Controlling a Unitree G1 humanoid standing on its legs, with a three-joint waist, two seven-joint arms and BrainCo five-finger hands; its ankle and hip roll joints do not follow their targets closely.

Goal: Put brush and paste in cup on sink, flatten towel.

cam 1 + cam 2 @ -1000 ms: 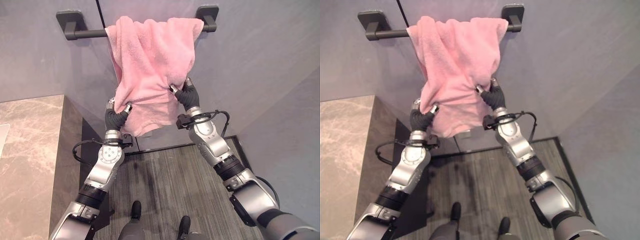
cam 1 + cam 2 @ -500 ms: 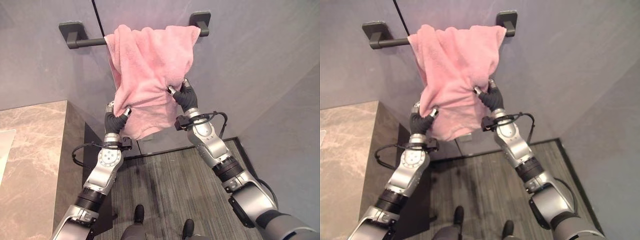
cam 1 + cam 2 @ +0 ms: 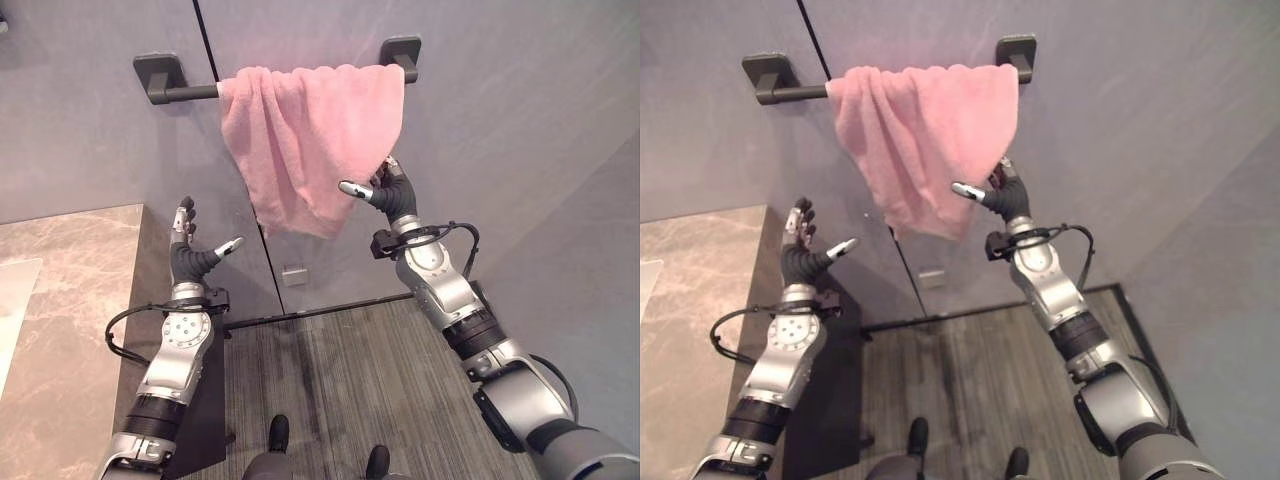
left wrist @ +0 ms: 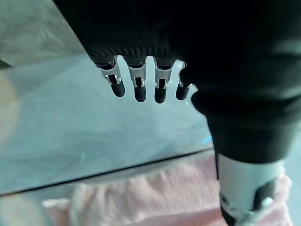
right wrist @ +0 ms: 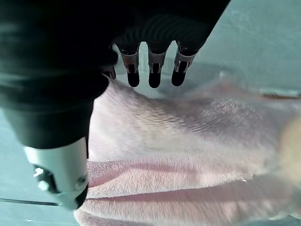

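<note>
A pink towel (image 3: 308,140) hangs over the dark wall bar (image 3: 185,93), spread along the bar's right part, its lower end drawn into a point with folds on the left side. My right hand (image 3: 390,195) is open beside the towel's lower right edge, thumb stretched toward the cloth; whether it touches I cannot tell. In the right wrist view its straight fingers (image 5: 151,70) point at the towel (image 5: 188,141). My left hand (image 3: 186,255) is open, well left of and below the towel, holding nothing. The left wrist view shows its fingers (image 4: 137,84) straight, with the towel (image 4: 160,197) beyond.
A marble counter (image 3: 70,300) with a dark side panel (image 3: 150,290) stands at the left. The grey wall (image 3: 500,120) turns a corner on the right. A small plate (image 3: 293,275) sits low on the wall. Wood floor (image 3: 340,380) lies below.
Both hands have let go of the towel. The left hand has swung out to the left. The towel now hangs free from the bar. The camera has shifted a little.
</note>
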